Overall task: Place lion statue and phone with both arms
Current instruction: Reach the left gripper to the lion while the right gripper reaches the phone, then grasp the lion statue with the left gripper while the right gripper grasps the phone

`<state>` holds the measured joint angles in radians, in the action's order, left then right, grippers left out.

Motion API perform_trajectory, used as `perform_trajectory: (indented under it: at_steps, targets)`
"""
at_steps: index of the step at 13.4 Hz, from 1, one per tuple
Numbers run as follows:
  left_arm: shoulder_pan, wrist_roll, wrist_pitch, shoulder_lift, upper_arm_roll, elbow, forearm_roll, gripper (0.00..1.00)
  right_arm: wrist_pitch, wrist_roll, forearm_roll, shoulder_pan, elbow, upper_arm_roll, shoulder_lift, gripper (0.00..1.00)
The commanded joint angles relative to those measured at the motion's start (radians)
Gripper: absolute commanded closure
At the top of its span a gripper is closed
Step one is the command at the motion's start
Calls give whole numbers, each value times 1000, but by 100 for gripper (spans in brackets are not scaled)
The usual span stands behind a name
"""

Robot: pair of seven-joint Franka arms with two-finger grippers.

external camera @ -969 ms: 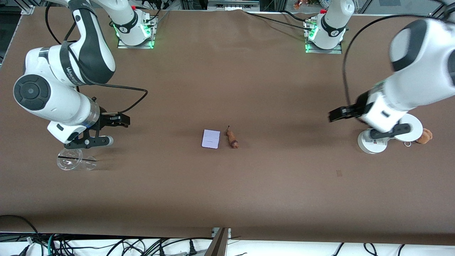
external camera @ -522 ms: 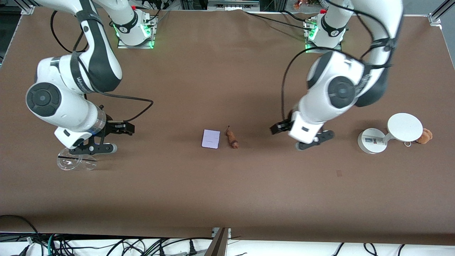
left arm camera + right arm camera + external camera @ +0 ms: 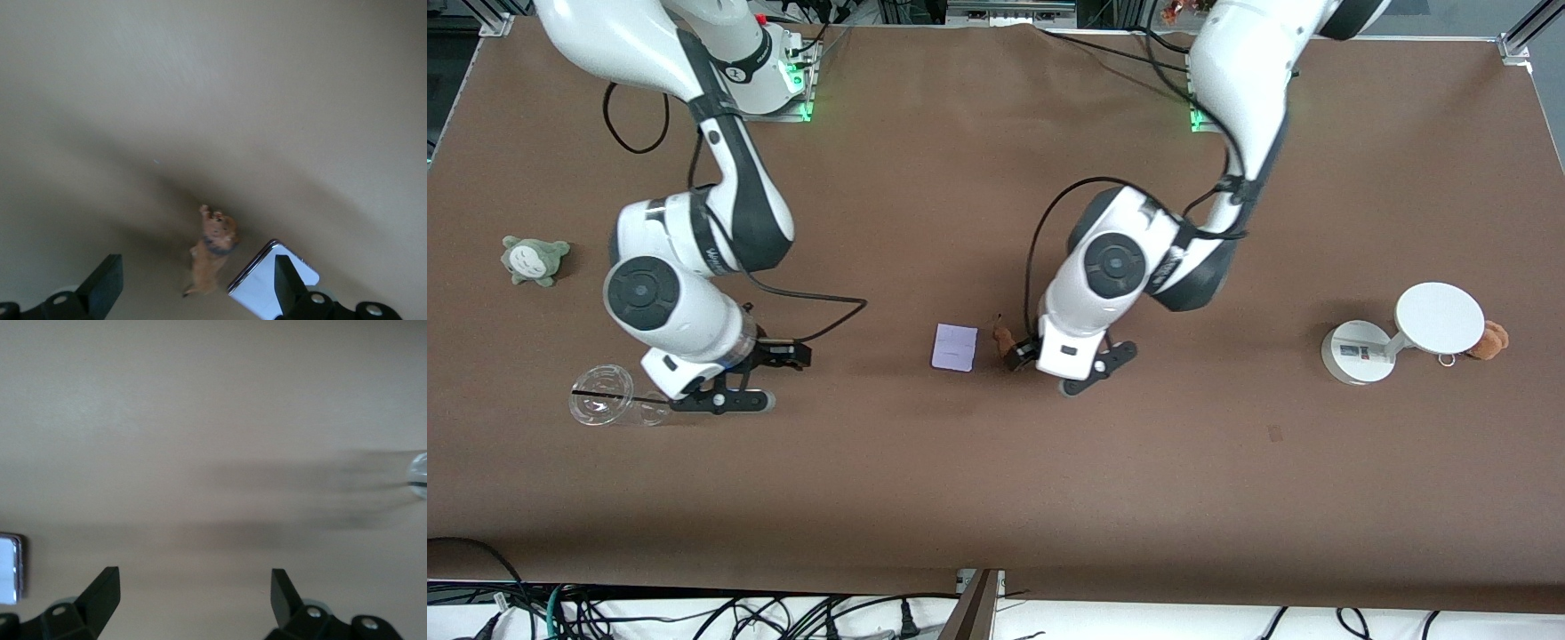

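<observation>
Starting at the right arm's end of the table, we see a grey-green plush toy (image 3: pixel 535 259) lying well apart from the phone (image 3: pixel 954 347), farther from the front camera than the phone is. Nearer that camera, a clear plastic cup (image 3: pixel 609 407) lies on its side, also well away from the phone.

Just beside the cup, on the side toward the phone, our right gripper (image 3: pixel 754 380) hangs well above bare table; in the right wrist view its fingers (image 3: pixel 100 597) stand spread with nothing between them, and the phone (image 3: pixel 10 568) shows only as a sliver at the picture's edge.

The phone lies flat near the middle of the table, pale face up. The lion statue (image 3: pixel 1006 346) lies just beside it on the side toward the left arm's end, close but not touching as far as we can tell.

Our left gripper (image 3: pixel 1056 366) is over the table right next to the lion statue. In the left wrist view its fingers (image 3: pixel 105 288) are spread wide and empty, with the lion statue (image 3: pixel 212 251) and a corner of the phone (image 3: pixel 275 281) lying between them.

Well apart from the phone, toward the left arm's end, stands a white round-disc stand (image 3: pixel 1400 336), and an orange-brown plush (image 3: pixel 1489 340) with a metal ring sits touching its disc.
</observation>
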<state>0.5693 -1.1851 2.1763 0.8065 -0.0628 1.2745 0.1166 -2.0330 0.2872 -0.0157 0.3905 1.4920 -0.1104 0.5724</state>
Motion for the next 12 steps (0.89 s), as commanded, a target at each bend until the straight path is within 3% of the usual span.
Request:
perform_trajectory:
  at_steps: [1,7,10,11,12]
  targets:
    - [63,-105,22,72,26,-58,-78,0,-27,46,5,24,-6,-2,24,0]
    - [101,-211,48,119,24,-57,-160,0,-88,165,-4,100,-4,-2,75,0]
    - [100,-197,51,126,24,-57,-156,49,-114,219,-3,131,-4,-2,92,0]
    - [100,-182,51,128,24,-53,-160,80,-118,228,-3,140,-6,-2,95,0]
    - [101,-145,51,128,24,-50,-160,100,-133,231,-4,143,-4,-2,99,0]
